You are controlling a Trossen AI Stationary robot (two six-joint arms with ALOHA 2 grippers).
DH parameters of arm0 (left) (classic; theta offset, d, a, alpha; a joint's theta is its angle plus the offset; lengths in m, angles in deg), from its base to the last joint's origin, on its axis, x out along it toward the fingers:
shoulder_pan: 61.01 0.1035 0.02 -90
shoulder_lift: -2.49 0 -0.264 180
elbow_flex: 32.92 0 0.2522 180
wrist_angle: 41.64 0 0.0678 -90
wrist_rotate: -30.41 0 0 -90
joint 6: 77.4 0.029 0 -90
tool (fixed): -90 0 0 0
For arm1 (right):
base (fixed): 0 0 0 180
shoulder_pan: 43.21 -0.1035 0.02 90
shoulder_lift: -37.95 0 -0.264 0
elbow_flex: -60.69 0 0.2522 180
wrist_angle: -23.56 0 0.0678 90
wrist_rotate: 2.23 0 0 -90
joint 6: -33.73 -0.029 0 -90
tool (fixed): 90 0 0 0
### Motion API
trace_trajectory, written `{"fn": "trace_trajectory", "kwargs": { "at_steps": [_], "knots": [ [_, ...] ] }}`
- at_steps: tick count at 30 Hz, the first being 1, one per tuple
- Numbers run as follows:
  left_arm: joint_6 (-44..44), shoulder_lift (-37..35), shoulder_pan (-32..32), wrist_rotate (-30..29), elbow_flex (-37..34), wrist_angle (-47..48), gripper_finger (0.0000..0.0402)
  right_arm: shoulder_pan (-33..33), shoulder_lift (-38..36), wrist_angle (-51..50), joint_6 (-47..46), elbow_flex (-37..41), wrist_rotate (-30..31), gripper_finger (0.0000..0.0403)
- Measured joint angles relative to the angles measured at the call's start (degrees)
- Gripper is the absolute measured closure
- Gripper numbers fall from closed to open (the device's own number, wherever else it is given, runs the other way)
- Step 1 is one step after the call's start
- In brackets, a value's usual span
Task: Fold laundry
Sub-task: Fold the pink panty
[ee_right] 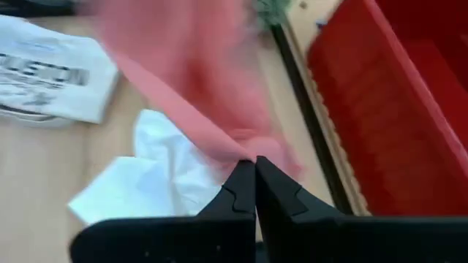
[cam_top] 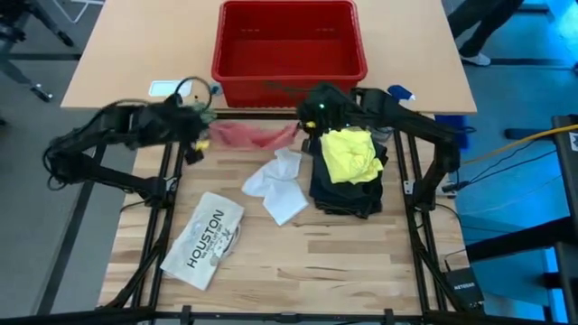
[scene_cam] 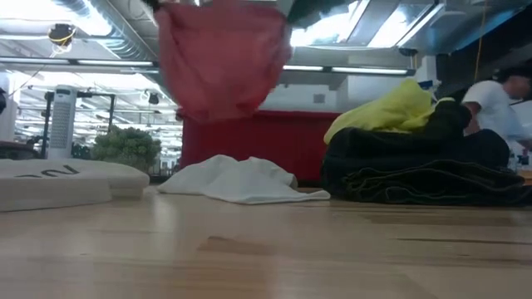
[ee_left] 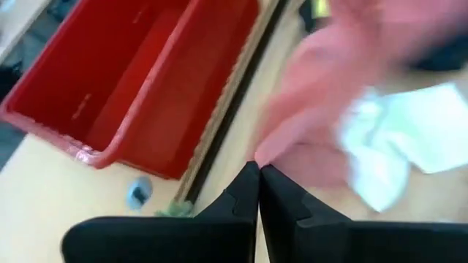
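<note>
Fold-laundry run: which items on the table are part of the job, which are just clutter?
Job:
- pink cloth, lifted off the table, pinched by left hand and right hand
- white cloth, crumpled mid-table
- yellow T-shirt, lying on the dark trousers

Lying about:
- red basket, behind the table
- flat white HOUSTON item

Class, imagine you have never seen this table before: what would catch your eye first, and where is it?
The pink cloth stands out, stretched in the air between the left claw and the right claw, each shut on one end, just in front of the big red basket. Next comes the bright yellow T-shirt, lying on the dark trousers at the right, with a crumpled white cloth mid-table.
</note>
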Motion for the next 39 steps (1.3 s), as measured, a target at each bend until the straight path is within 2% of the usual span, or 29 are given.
{"fn": "trace_trajectory", "kwargs": {
  "at_steps": [4, 10, 14, 20, 24, 29, 33, 39],
  "knots": [
    [0.90, -0.68, 1.21, 3.28, 0.12, 3.27, 0.0401, 0.40, -0.04, -1.45, -0.52, -0.04, -3.95, 0.0403],
    [-5.45, -1.85, 1.09, 5.62, 0.05, 13.91, 0.0401, 0.62, -0.09, -4.59, -0.24, -0.02, -3.06, 0.0403],
    [-9.24, -3.16, 1.33, 7.01, 0.05, 17.16, 0.0401, 0.50, -0.09, -3.97, -0.26, -0.02, -3.58, 0.0403],
    [-14.00, -5.63, 1.02, 12.30, 0.08, 16.89, 0.0401, -0.21, -0.09, -3.23, -1.96, -0.02, -6.36, 0.0403],
    [-16.45, -6.23, -1.02, 12.80, 0.08, 16.91, 0.0401, -1.53, -0.09, -2.93, -1.98, 1.46, -5.82, 0.0403],
    [-20.76, -7.41, -4.19, 8.60, 0.08, 16.86, 0.0401, -1.49, -0.10, -1.63, -2.27, 3.45, -6.08, 0.0403],
    [-23.73, -7.44, -6.31, 11.53, -0.05, 16.82, 0.0401, -1.51, -0.36, 1.08, -2.55, 4.96, -9.74, 0.0403],
    [-26.93, -7.45, -10.42, 14.33, -7.74, 11.27, 0.0401, -2.22, -0.52, 4.08, -2.45, 11.65, -12.15, 0.0403]
  ]
}}
